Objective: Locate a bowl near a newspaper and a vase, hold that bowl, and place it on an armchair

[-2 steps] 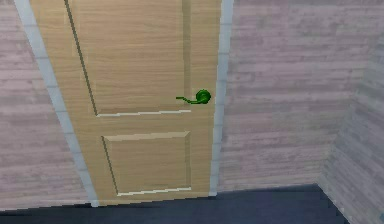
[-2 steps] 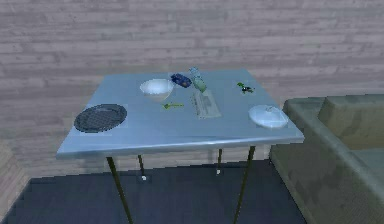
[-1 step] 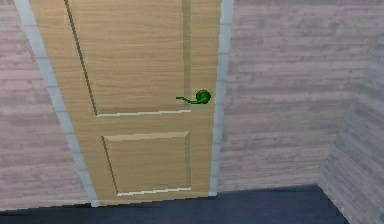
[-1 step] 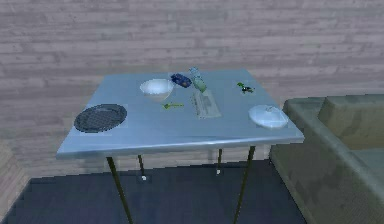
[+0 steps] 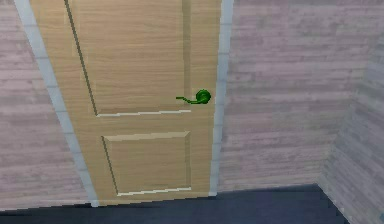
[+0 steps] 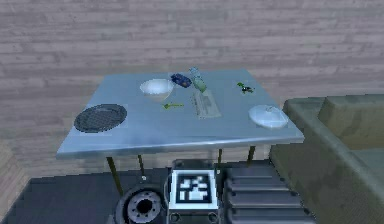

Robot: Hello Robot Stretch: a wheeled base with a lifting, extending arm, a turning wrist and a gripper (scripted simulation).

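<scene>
Arm side view, nearest first: at 6 o'clock a white square with black marks (image 6: 193,190) sits on the robot. At its 8 o'clock is a dark round body that I take for the gripper (image 6: 140,208). Its fingers cannot be made out, so I cannot tell whether it holds anything.

Beyond it stands a grey table (image 6: 150,138). A dark round plate (image 6: 100,118) lies on the table's 9 o'clock side and a second white bowl (image 6: 268,116) on its 3 o'clock side. An olive armchair (image 6: 340,150) stands just beside that same side.

Farther in lies a flat pale sheet, probably the newspaper (image 6: 207,102). A slim pale vase (image 6: 197,75) stands at the sheet's 12 o'clock, and the bowl (image 6: 155,88) sits near it at 10 o'clock. Being closer to both, this looks like the bowl the task means.

The step in hand seems to be lining up for the reach. The bowl lies toward 11 o'clock from the white square, so the base likely needs a small roll forward. The arm should rise above the tabletop before it extends, keeping clear of the plate and vase.

The forward view adds what lies ahead: a wooden door (image 5: 140,90) with a green handle (image 5: 200,97) at its 3 o'clock, set in a pale plank wall (image 5: 290,90). The table and armchair belong to the arm side view.
</scene>
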